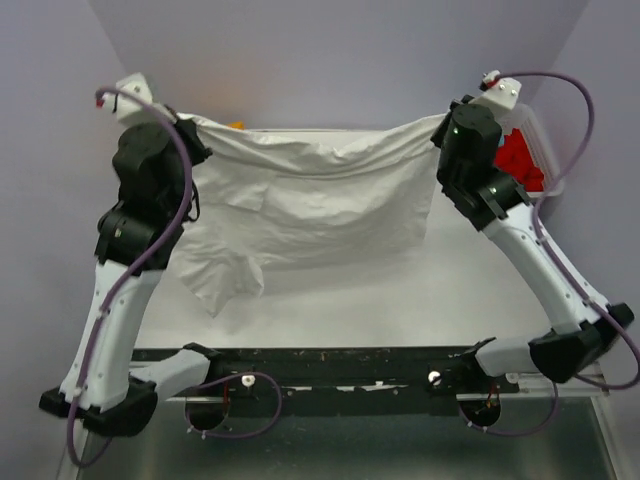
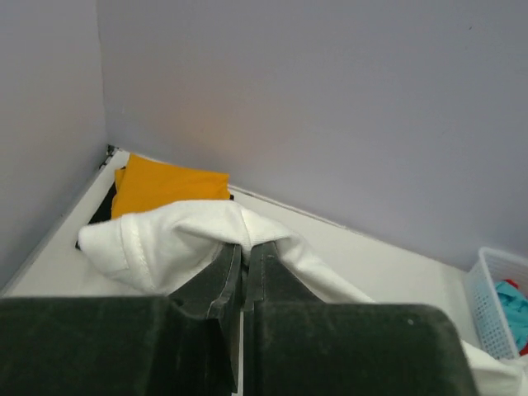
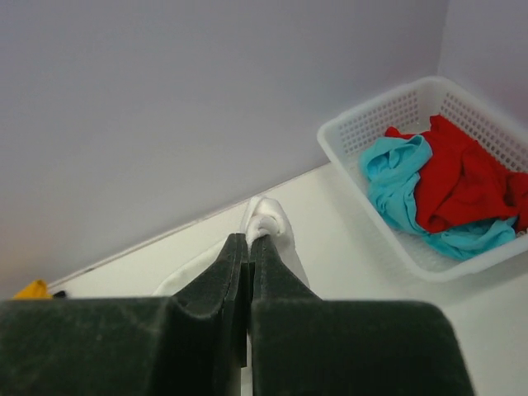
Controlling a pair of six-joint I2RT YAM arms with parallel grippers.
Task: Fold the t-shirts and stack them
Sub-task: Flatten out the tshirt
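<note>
Jaws pressed tight, the left gripper [image 2: 244, 252] and the right gripper [image 3: 249, 241] each pinch an upper corner of the white t-shirt [image 1: 310, 205], slung between them over the table [image 1: 420, 295], and the right's bite looks thin, so a tug apart could slip the cloth free.

No text, label, brand, number or sign can be read in any of the three views. The white t-shirt [image 1: 310, 200] shows only plain cloth.
</note>
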